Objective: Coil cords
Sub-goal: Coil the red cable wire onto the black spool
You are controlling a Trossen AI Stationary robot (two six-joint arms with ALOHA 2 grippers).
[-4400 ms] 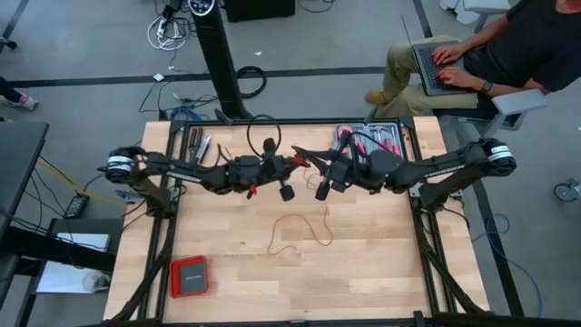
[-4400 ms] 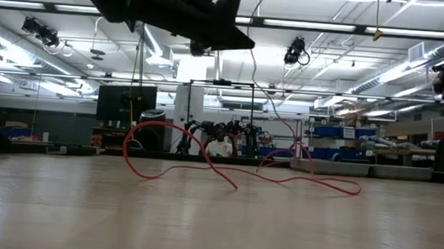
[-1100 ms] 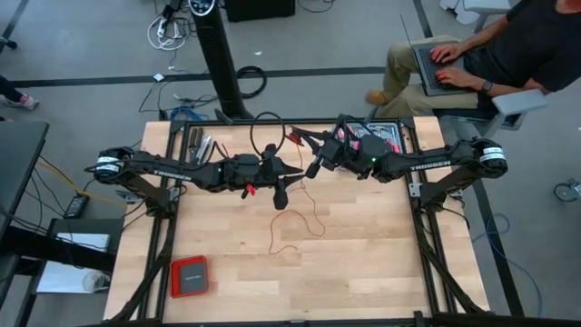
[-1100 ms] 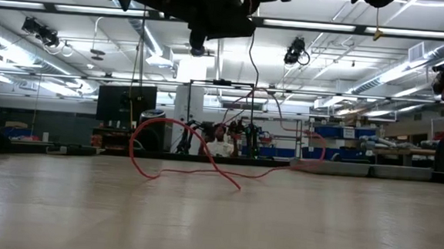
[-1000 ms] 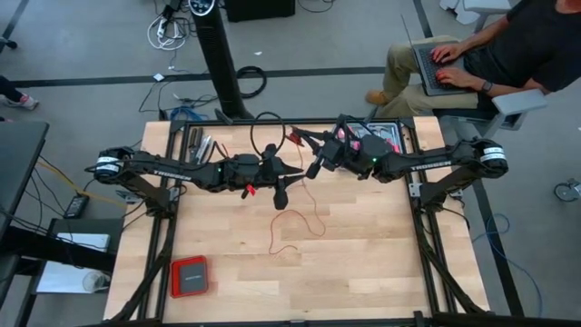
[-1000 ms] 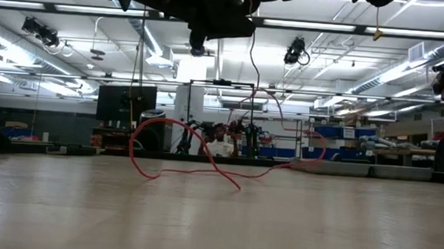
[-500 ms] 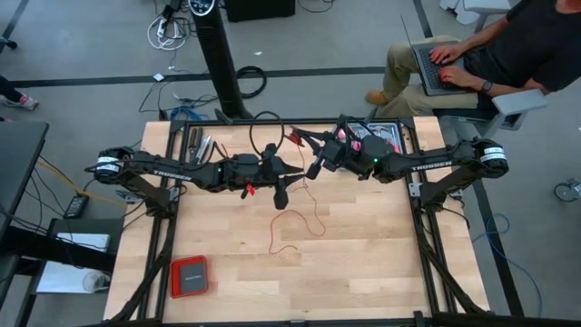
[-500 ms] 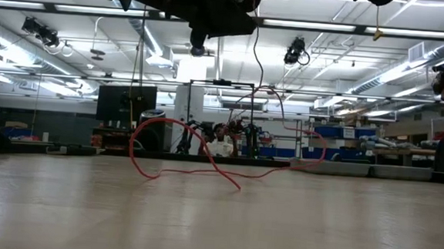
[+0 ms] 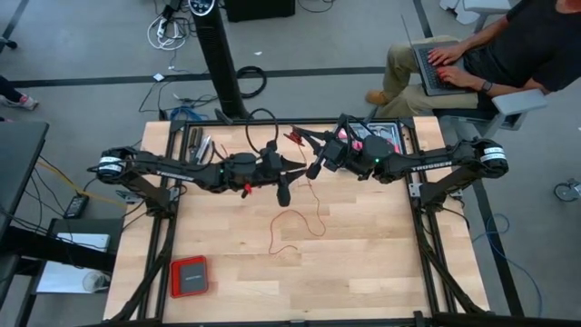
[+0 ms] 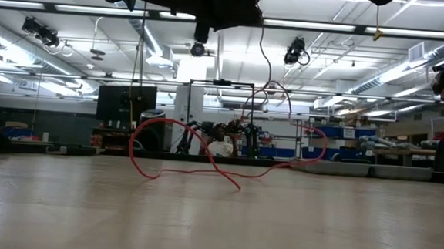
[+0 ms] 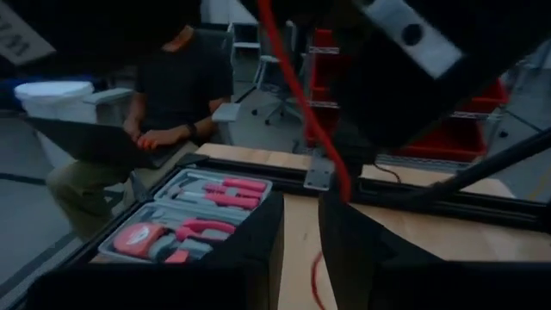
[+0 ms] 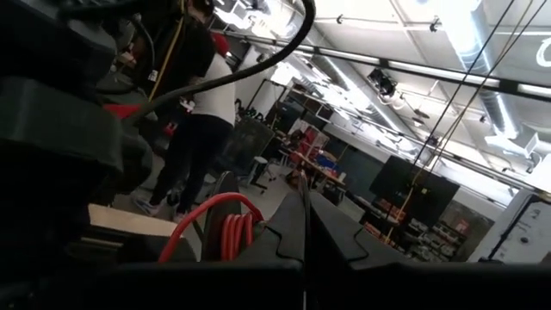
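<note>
The thin red cord (image 9: 304,218) lies in loose curves on the wooden table (image 9: 381,263), one arch standing up (image 10: 156,128). A strand rises from it (image 10: 266,61) to the two grippers, which meet high over the table's far middle. My left gripper (image 9: 296,167) is part open at one strand (image 11: 297,95). My right gripper (image 9: 305,147) is shut, with several red loops (image 12: 231,231) at its fingers. Small red clips (image 9: 295,138) show beside it. My left gripper has a single strand of the cord at the free end of its fingers (image 11: 343,185). The strand runs away slanting upward past the other arm, and another stretch lies on the table far below (image 11: 314,275). My right gripper has several loops of the cord (image 12: 232,226) bunched beside one finger (image 12: 219,207). Its own dark fingers hide the place of contact. The loops are lifted clear of the table.
A grey tool tray (image 9: 377,138) with red-handled tools stands at the far right edge, more tools (image 9: 201,145) at the far left. A flat red box (image 9: 190,276) lies near the front left. A person with a laptop (image 9: 454,59) sits beyond the far right corner.
My left gripper has risen a little. The hanging strand has shifted right, and the small loop under the grippers has risen. The right-hand curve has shifted and lifted off the table.
</note>
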